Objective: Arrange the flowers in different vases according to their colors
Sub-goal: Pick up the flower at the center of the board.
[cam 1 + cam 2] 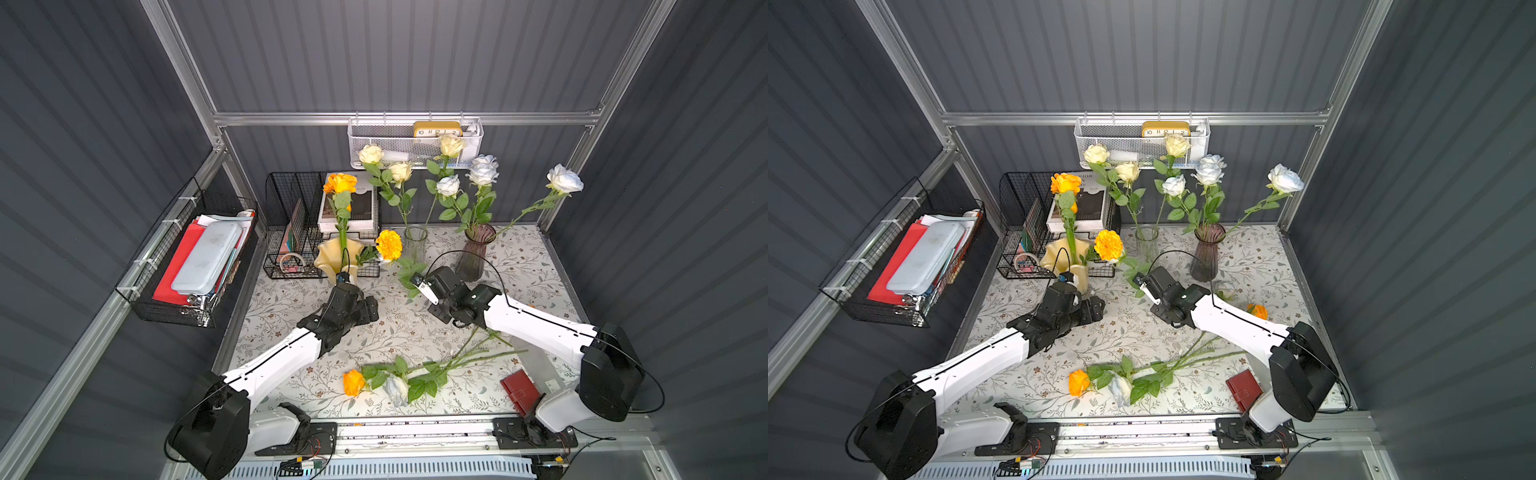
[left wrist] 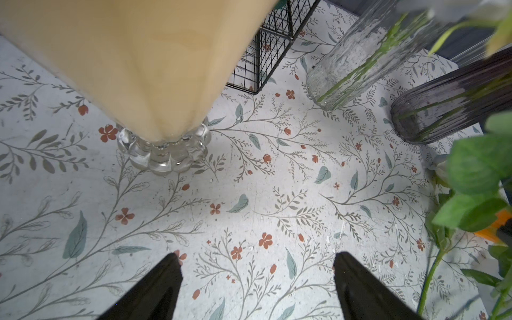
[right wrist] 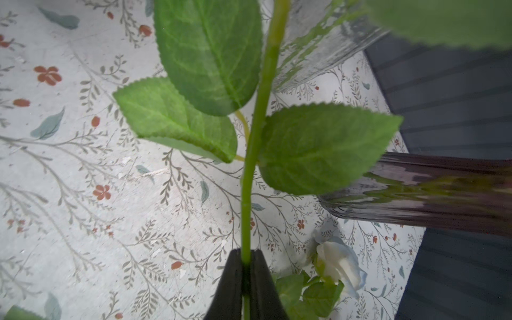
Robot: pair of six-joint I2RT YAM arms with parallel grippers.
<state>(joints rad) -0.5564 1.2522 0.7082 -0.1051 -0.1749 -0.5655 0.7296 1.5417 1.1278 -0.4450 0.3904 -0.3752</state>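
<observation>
We find the ruffled-rim vase (image 1: 332,253) just ahead of the left claw (image 2: 256,255), the wire rack (image 1: 291,195) behind it. The stem of a white rose (image 1: 389,244) sits in the right claw (image 3: 246,255), its bloom between that vase and the cylinder vase (image 1: 415,243). The ribbed vase (image 1: 473,257) stands right of this claw. Nearer us than both claws, two roses (image 1: 397,388) lie on the table (image 1: 291,299).

The left arm (image 1: 282,357) reaches to just in front of the yellow vase (image 1: 328,254), left gripper (image 2: 256,257) pointing down, jaws spread wide and empty. The right arm (image 1: 536,324) angles in to the right of that vase, right gripper (image 3: 246,256) pinched tight on a stem (image 3: 250,177).
</observation>
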